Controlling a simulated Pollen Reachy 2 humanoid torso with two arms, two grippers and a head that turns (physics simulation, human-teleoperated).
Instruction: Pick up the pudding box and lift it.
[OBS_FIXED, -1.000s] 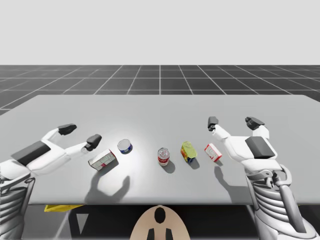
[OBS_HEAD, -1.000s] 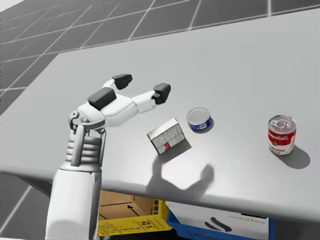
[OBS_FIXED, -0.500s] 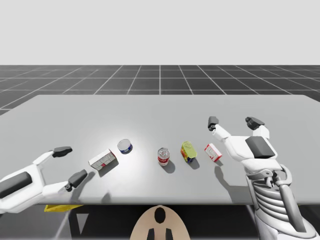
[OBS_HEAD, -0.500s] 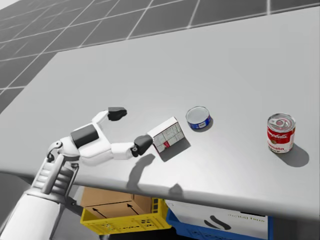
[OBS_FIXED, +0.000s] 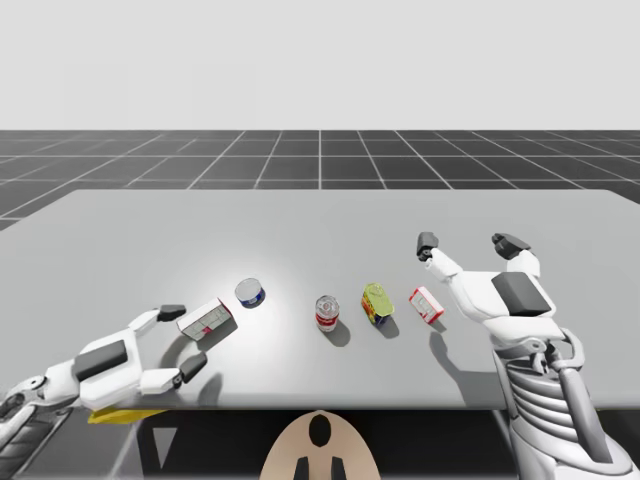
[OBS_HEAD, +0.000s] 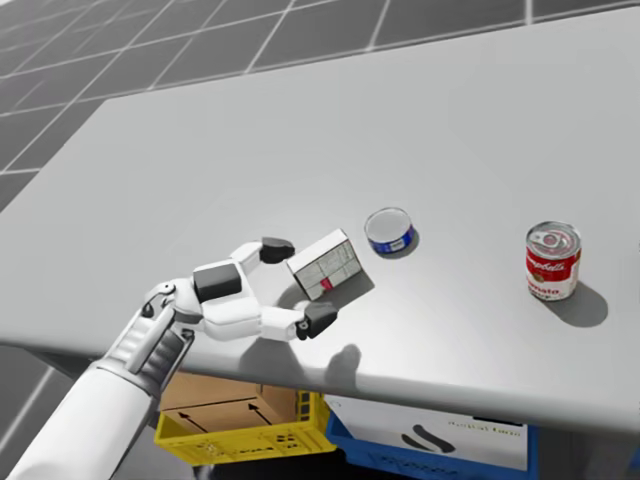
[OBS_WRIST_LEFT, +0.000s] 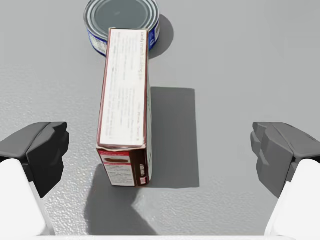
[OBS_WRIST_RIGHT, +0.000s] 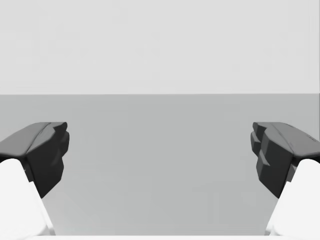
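**Left gripper** (OBS_WRIST_LEFT: 160, 150): relocated within the last second from above and beyond the pudding box (OBS_WRIST_LEFT: 124, 100) to the box's near end, by way of a low pass at the table (OBS_FIXED: 320, 220) edge. It is now set low, level with the box, with fingers spread wide and nothing gripped. The box's near end is taken just into the gap. It lies closer to one finger than the other and is touched by neither. The reach is judged largely complete. Centring, a little more advance and closing are judged outstanding, and no lift is begun. A slight turn of the head is also noted, the head view being shifted as a whole.

**Left arm:** extended low over the table edge towards the box, with the forearm nearly flat and the hand aimed along the box's long axis.

**Pudding box:** stood on a long narrow side on the table, undisturbed.

**Short blue can** (OBS_WRIST_LEFT: 121, 17): just beyond the box's far end; contact cannot be told. A further push forward is judged liable to nudge it.

**Red-and-white can** (OBS_FIXED: 327, 312), **yellow-topped can** (OBS_FIXED: 377, 303), **small red-and-white box** (OBS_FIXED: 426, 305): ranged in a row to the pudding box's right, well apart from it.

**Right gripper** (OBS_FIXED: 468, 242): held farthest from the pudding box, past that row, raised, with fingers wide apart, empty and unchanged.
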